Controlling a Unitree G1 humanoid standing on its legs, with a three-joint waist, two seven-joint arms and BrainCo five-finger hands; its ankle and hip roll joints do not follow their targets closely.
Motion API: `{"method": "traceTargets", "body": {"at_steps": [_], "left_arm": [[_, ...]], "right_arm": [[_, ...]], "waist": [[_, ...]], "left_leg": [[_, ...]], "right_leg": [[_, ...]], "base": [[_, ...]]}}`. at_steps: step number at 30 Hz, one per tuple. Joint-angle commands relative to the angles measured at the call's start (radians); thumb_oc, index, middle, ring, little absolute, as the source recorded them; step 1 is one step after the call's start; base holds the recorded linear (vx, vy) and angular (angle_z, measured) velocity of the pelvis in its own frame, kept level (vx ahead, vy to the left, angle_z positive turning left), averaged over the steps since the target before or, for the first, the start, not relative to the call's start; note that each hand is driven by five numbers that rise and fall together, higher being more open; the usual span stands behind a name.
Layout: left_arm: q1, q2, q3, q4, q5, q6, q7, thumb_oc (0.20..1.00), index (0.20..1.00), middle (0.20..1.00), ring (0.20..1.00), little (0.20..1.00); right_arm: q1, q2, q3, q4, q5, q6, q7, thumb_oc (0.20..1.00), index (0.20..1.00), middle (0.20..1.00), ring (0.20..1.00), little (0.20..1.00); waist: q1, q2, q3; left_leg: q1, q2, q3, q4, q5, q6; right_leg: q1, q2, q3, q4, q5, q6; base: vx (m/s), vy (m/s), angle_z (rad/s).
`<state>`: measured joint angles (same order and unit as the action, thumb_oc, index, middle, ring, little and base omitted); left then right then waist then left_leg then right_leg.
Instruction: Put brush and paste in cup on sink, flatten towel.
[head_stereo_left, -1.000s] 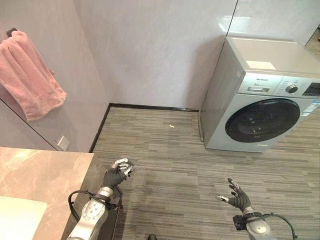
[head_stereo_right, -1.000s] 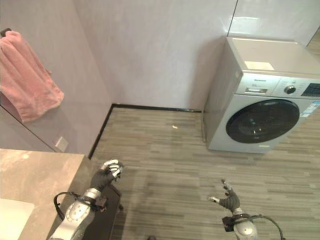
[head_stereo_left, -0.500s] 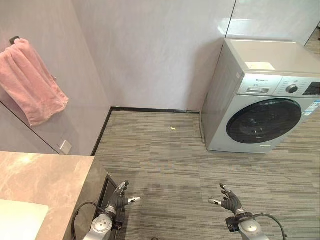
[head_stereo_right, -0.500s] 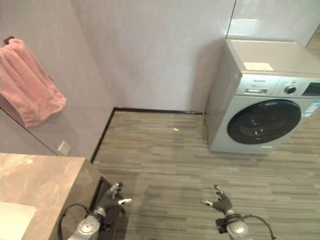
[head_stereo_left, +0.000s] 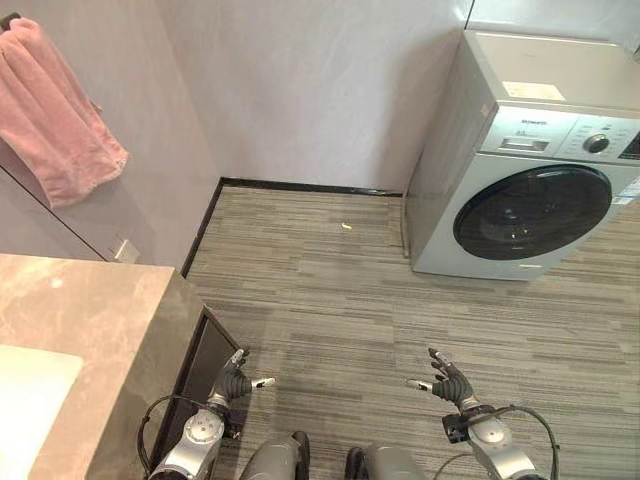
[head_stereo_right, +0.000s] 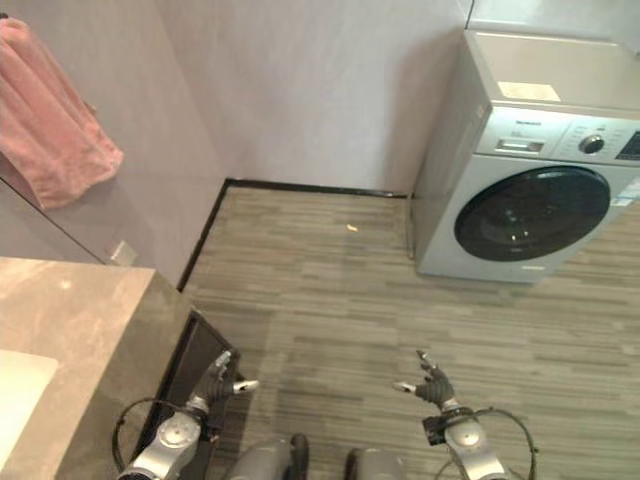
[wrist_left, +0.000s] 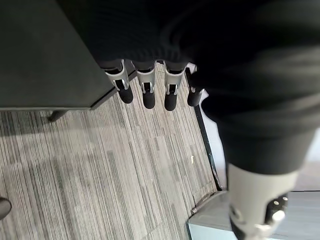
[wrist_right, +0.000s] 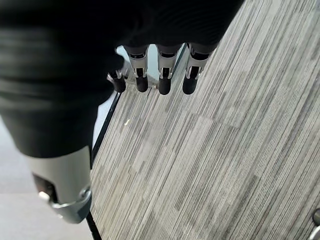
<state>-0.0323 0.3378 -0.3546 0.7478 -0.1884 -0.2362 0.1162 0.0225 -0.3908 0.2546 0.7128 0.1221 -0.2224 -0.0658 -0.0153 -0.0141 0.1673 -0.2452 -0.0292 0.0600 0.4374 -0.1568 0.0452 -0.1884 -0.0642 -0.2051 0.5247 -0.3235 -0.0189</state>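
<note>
Honestly, nothing's in hand yet. The left hand (head_stereo_left: 236, 381) hangs low beside the dark vanity cabinet (head_stereo_left: 195, 365) under the marble counter (head_stereo_left: 90, 330), fingers loose and spread, empty. The right hand (head_stereo_left: 447, 381) hovers over the striped floor (head_stereo_left: 330, 300), fingers relaxed too, well short of the washing machine (head_stereo_left: 520, 170). The pink towel (head_stereo_left: 55, 115) hangs bunched on the wall above the counter's far edge. Can't spot a brush, paste or cup. I'd guess the next move is turning toward the sink (head_stereo_left: 25, 385).

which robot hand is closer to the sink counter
The left robot hand, hanging open right beside the dark side of the marble counter. The right robot hand is open over the striped floor, well away.
</note>
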Motion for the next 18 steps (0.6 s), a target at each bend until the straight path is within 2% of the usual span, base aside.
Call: {"method": "traceTargets", "body": {"at_steps": [1,6,7,12,18], "left_arm": [[-0.030,-0.008,0.034,-0.010,-0.011,-0.030,0.040,1.000,1.000,1.000,1.000,1.000],[-0.031,-0.011,0.031,-0.003,-0.011,-0.032,0.040,1.000,1.000,1.000,1.000,1.000],[-0.048,-0.110,-0.001,0.314,0.078,0.004,0.057,1.000,1.000,1.000,1.000,1.000],[-0.025,-0.101,0.027,0.326,0.055,0.003,0.044,1.000,1.000,1.000,1.000,1.000],[-0.033,-0.097,0.032,0.311,0.038,0.002,0.045,1.000,1.000,1.000,1.000,1.000]], "right_arm": [[-0.001,-0.010,-0.016,-0.053,0.051,-0.040,-0.008,1.000,1.000,1.000,1.000,1.000],[-0.005,-0.003,-0.004,-0.045,0.062,-0.041,0.003,1.000,1.000,1.000,1.000,1.000],[0.007,0.041,0.007,0.224,0.051,0.000,-0.040,1.000,1.000,1.000,1.000,1.000],[0.006,0.052,0.027,0.220,0.040,0.001,-0.022,1.000,1.000,1.000,1.000,1.000],[-0.009,0.045,0.045,0.205,0.025,0.001,-0.016,1.000,1.000,1.000,1.000,1.000]], "waist": [[0.000,-0.013,-0.013],[0.001,-0.009,-0.019],[-0.006,0.001,-0.083],[0.016,-0.012,-0.085],[0.032,-0.034,-0.069]], "left_leg": [[0.041,0.022,0.002,0.083,-0.065,-0.036],[0.057,0.016,0.000,0.059,-0.055,-0.038],[0.193,0.012,-0.117,-0.407,0.150,-0.069],[0.213,0.011,-0.094,-0.394,0.126,-0.060],[0.169,-0.009,-0.107,-0.288,0.101,-0.066]], "right_leg": [[0.099,-0.102,0.003,-0.042,0.098,0.135],[0.107,-0.106,0.005,-0.054,0.108,0.137],[0.199,-0.032,0.057,-0.480,0.283,0.130],[0.227,-0.035,0.060,-0.498,0.271,0.131],[0.240,-0.037,0.062,-0.519,0.277,0.128]], "base": [[0.00,0.000,0.00],[0.00,0.000,0.00],[0.04,0.009,-0.01],[0.05,0.033,-0.05],[0.01,0.001,0.00]]}}
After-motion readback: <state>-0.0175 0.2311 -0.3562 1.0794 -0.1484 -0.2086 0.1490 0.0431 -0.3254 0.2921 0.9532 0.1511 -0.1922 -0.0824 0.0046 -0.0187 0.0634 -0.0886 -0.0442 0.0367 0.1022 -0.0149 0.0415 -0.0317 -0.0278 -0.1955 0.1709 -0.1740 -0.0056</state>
